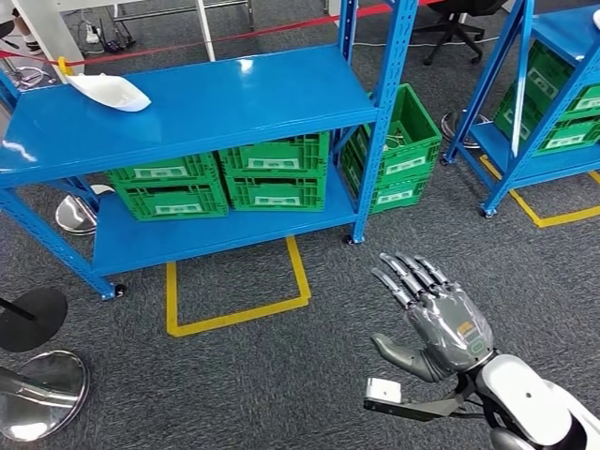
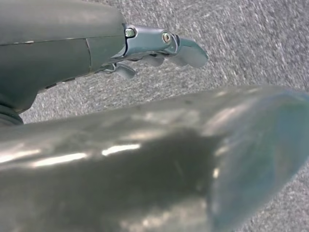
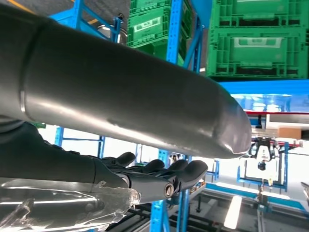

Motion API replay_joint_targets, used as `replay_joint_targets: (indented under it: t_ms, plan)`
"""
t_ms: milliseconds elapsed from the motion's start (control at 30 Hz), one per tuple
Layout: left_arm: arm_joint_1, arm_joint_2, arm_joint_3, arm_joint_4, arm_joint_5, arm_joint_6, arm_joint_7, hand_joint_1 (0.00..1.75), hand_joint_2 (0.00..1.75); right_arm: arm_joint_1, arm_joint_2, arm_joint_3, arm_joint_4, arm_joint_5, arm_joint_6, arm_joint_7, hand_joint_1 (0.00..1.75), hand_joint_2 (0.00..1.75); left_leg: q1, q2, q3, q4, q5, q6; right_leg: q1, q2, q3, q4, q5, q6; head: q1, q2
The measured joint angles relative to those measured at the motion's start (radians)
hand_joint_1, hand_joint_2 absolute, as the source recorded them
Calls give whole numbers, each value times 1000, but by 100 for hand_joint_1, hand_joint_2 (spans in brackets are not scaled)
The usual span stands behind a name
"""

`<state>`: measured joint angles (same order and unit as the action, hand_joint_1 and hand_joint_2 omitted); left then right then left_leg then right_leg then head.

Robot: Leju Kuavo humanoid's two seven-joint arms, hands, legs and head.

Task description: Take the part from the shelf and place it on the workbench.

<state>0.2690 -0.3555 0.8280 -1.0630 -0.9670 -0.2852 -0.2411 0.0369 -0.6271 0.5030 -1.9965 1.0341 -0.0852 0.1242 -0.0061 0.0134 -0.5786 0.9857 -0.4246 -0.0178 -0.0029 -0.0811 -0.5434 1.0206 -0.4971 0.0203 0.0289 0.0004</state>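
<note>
1. Judging from the head view, the task had barely begun; white part (image 1: 110,91) lay on the top board of the blue shelf (image 1: 212,103), near its left end, untouched.
2. Right hand (image 1: 435,314) hung over the carpet, well apart from the part; fingers spread, holding nothing.
3. Left hand (image 2: 160,46) faced carpet; fingers extended, empty.
4. Remaining: reach, grasp, carry to workbench.

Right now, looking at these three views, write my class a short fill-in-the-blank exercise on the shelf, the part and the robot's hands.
1. The white part lies on the shelf's ____ level.
2. The crates under that level are ____ in colour.
3. The right hand holds ____, its fingers spread.
4. The floor markings are ____.

Missing words: top; green; nothing; yellow
</note>
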Motion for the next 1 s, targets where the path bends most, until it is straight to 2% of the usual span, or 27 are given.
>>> replay_joint_targets:
  t_ms: [67,200,433,900,1000]
  plan:
    - [0,-1,1,0,3,7,4,0,0,0,0,0,0,3,2,2,0,0,0,0,1,-1,-1,-2,0,1,3,-7,2,-4,0,0]
    - [0,-2,2,0,11,13,15,0,0,0,0,0,0,7,3,4,0,0,-1,1,1,-1,-3,7,0,3,8,-20,11,9,0,0]
    - [0,-2,2,0,22,17,29,0,0,-1,0,3,1,7,1,4,0,0,-1,1,1,0,-3,11,-1,4,17,-24,14,19,0,0]
    - [5,-2,-7,-1,38,34,37,0,0,-2,0,4,1,10,-3,4,0,0,2,1,2,0,0,12,1,4,16,-23,15,21,0,0]
    - [6,-2,-11,-1,42,35,37,0,131,-3,0,4,1,10,-5,0,0,131,2,1,2,0,0,12,1,4,16,-23,15,21,0,0]
